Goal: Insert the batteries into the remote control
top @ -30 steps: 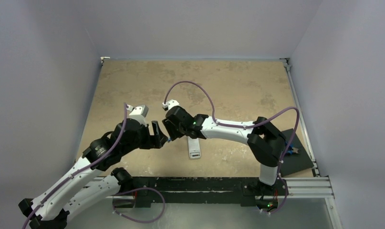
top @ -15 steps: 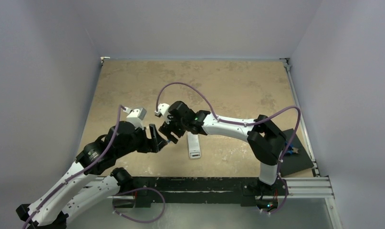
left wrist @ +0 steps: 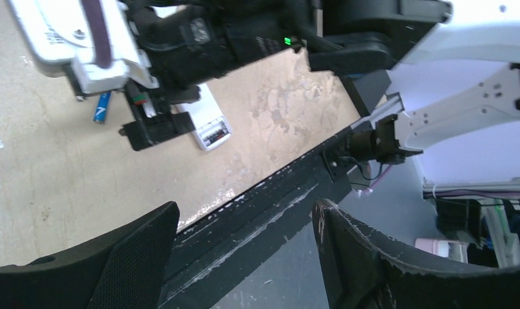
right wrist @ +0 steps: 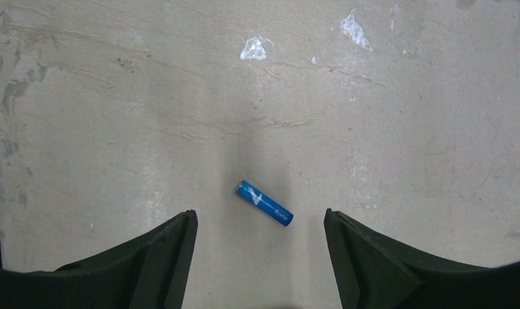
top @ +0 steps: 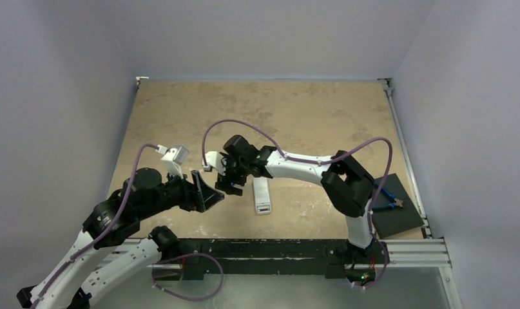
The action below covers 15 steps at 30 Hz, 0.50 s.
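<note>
One blue battery (right wrist: 265, 203) lies flat on the tan table, slightly slanted. My right gripper (right wrist: 258, 216) hovers straight above it, open, with a finger on each side and nothing held. From the left wrist the same battery (left wrist: 102, 114) shows just left of the right gripper (left wrist: 147, 125). The white remote control (top: 262, 196) lies lengthwise just right of the right gripper (top: 223, 182), and its battery compartment (left wrist: 213, 134) is uncovered at its near end. My left gripper (top: 211, 195) hangs open and empty to the near-left of the battery, aimed toward the table's front rail (left wrist: 263, 212).
A black pad (top: 399, 219) with a blue-handled tool (top: 391, 202) lies at the near right. The black front rail (top: 276, 248) runs along the near edge. Grey walls close in the left, back and right of the table (top: 308, 109).
The right gripper has swung left, tipped downward and opened wider over the battery. The left gripper has drawn back toward the near-left, away from the right one.
</note>
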{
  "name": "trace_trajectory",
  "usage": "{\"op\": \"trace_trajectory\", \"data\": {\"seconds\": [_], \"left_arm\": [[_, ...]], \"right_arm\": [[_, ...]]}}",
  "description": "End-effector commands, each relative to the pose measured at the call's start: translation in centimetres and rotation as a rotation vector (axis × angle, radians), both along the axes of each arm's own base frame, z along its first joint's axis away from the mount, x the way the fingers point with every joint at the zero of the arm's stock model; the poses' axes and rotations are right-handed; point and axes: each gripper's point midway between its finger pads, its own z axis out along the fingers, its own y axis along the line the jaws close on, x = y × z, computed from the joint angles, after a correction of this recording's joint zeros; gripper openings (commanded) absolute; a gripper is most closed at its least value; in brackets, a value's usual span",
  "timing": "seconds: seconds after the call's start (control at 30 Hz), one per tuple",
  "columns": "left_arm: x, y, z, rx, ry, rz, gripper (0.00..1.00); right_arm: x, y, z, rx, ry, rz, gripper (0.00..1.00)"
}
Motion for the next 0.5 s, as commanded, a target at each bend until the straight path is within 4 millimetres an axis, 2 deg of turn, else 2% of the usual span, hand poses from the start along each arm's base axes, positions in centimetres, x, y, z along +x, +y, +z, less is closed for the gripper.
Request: {"op": "trace_trajectory", "data": {"seconds": [0.0,0.47], "left_arm": [[-1.5,-0.3,2.4,-0.060,-0.036,-0.076,0.75],[-2.3,-0.2,2.5,-0.079,-0.034,-0.099,0.76]], "right_arm": [[0.8,0.6,0.5,0.002,0.005,0.097,0.79],[1.6,0.4,-2.1,-0.035,0.033,0.105,0.77]]}}
